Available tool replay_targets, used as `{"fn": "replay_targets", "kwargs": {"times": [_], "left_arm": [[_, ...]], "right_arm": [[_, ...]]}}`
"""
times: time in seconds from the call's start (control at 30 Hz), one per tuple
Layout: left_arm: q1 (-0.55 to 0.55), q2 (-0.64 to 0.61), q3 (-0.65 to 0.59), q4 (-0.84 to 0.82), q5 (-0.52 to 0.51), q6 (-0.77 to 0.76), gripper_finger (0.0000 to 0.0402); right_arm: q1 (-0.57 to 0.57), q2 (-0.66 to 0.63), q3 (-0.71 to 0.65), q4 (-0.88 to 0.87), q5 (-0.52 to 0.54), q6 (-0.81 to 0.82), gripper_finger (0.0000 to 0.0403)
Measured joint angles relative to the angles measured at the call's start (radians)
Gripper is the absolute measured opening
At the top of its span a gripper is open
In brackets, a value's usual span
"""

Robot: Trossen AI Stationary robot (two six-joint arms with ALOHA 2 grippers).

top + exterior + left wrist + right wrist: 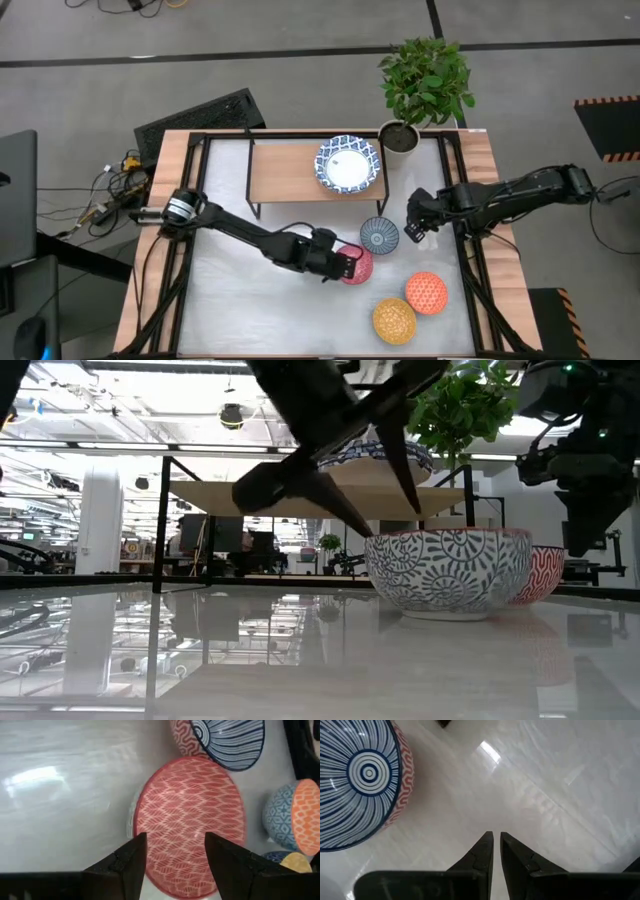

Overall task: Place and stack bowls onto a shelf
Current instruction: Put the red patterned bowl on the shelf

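White surface (250, 300): left tool (347, 265) hangs spread directly over the pink-red bowl (358, 265), grasping nothing; right tool (415, 226), pinched empty, waits beside the grey-blue bowl (379, 235).

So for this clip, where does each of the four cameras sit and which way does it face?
High view: above the table, looking straight down on both arms, the shelf and the bowls.
Low view: at table-top height, looking level past the pink-red bowl into the room; arm parts hang in from above.
Left wrist view: on the left arm, looking past the open left gripper onto the pink-red bowl.
Right wrist view: on the right arm, looking past the shut right gripper at bare table.
Shared: the grey-blue bowl shows in all four.
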Motion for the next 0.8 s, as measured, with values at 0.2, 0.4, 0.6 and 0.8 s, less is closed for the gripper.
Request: {"fn": "replay_targets", "kwargs": {"times": [0.2, 0.4, 0.6, 0.8], "left_arm": [[0.000, 0.003, 0.135, -0.111, -0.015, 0.077, 0.0186], [-0.001, 0.001, 0.219, -0.330, -0.091, 0.086, 0.0186], [0.000, 0.003, 0.197, -0.357, -0.093, 0.076, 0.0186], [-0.001, 0.003, 0.165, -0.329, -0.104, 0.073, 0.0186]], "right_arm": [[0.001, 0.000, 0.000, 0.038, 0.001, -0.001, 0.0063], [0.001, 0.000, 0.000, 0.081, 0.001, 0.000, 0.0063], [0.001, 0.000, 0.000, 0.089, 0.001, 0.000, 0.0063], [0.001, 0.000, 0.000, 0.089, 0.001, 0.000, 0.0063]]}}
